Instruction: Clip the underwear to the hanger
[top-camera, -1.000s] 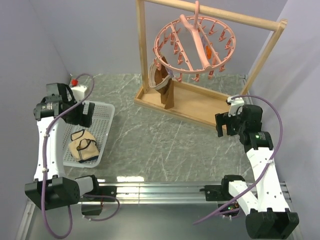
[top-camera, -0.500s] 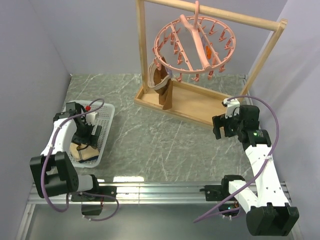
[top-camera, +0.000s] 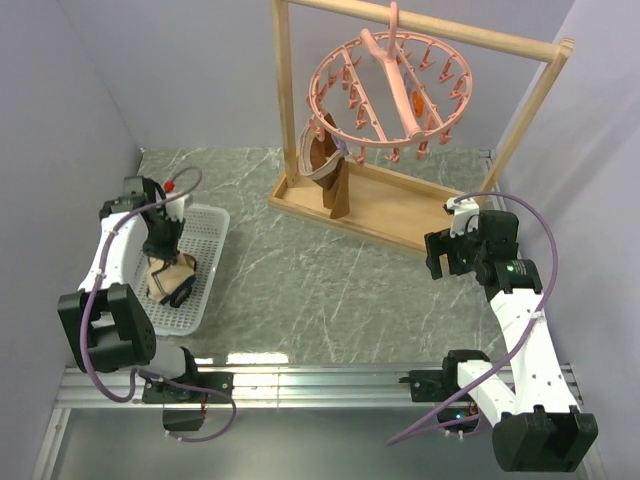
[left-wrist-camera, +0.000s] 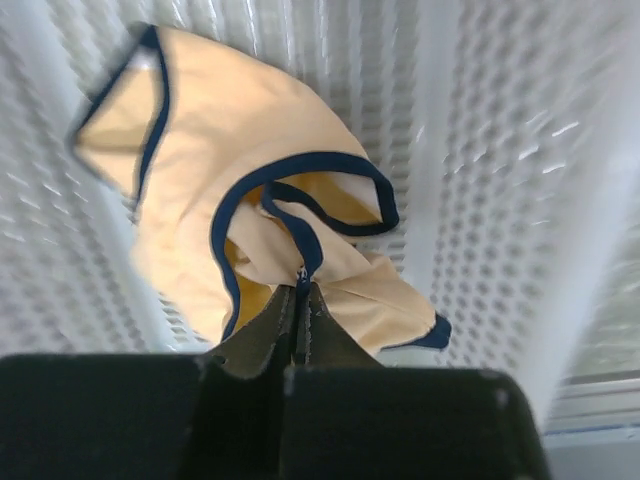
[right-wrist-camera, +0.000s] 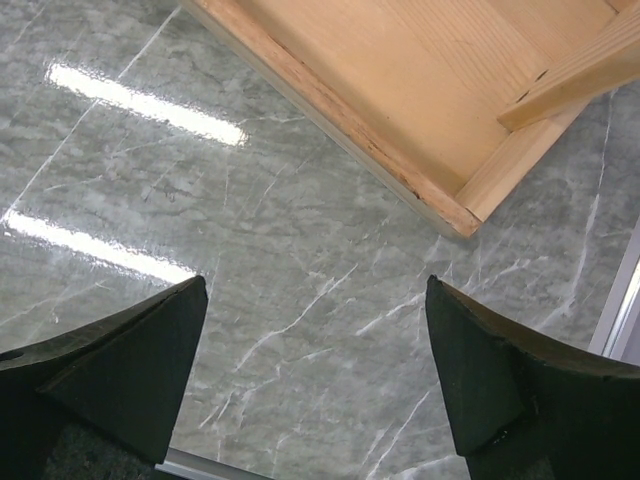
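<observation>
The underwear (left-wrist-camera: 230, 170) is a beige pair of briefs with dark trim, lying crumpled in a white basket (top-camera: 212, 226) at the left of the table. My left gripper (left-wrist-camera: 302, 286) reaches down into the basket and is shut on a fold of the dark trim. From above, the left gripper (top-camera: 163, 258) sits right over the underwear (top-camera: 172, 282). The hanger (top-camera: 390, 92), a salmon-pink ring of clip pegs, hangs from the wooden rack's top bar. My right gripper (right-wrist-camera: 315, 292) hovers open over bare marble, near the rack's base corner.
The wooden rack (top-camera: 400, 208) stands at the back centre, its base corner (right-wrist-camera: 455, 215) showing in the right wrist view. A darker brown garment (top-camera: 322, 160) hangs from the hanger's left side. The basket's perforated floor (left-wrist-camera: 500, 200) surrounds the underwear.
My left arm swung down into the basket and its jaws went from wide open to shut on the underwear's trim. The right arm barely moved.
</observation>
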